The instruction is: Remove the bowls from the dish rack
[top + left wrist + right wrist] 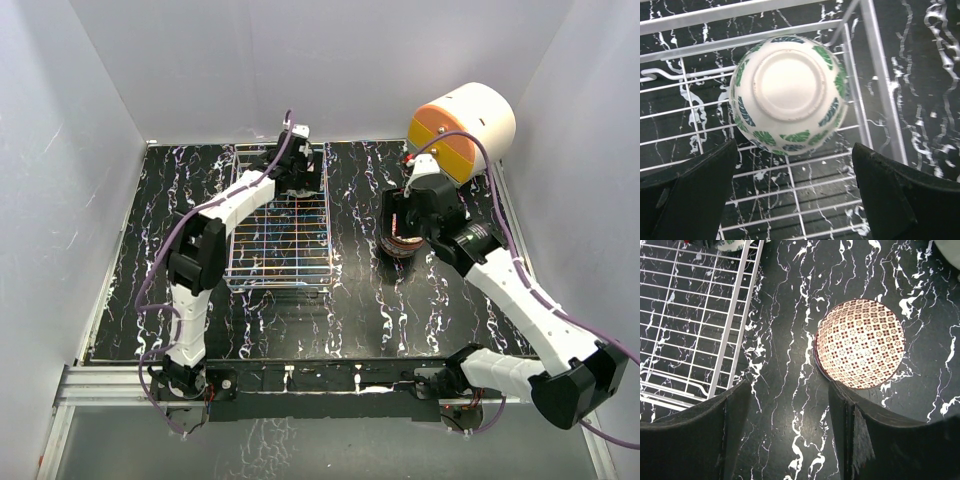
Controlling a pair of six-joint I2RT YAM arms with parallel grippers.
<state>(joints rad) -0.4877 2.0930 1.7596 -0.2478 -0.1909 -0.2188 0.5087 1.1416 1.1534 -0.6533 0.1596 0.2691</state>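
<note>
The silver wire dish rack (282,228) lies left of the table's middle. A white bowl with green leaves (789,95) sits upside down in the rack's far right corner, foot ring up. My left gripper (795,200) is open, hovering just short of this bowl, one finger on each side, touching nothing. The rest of the rack looks bare. A red-and-white patterned bowl (860,344) stands upright on the table right of the rack, with another rim showing under it. My right gripper (790,435) is open and empty beside it; its right finger (865,440) overlaps the bowl's near edge.
A large white-and-orange cylinder (462,128) lies at the back right corner, close behind the right arm. White walls enclose the black marbled table (350,300) on three sides. The rack's right rail (737,325) runs left of the right gripper.
</note>
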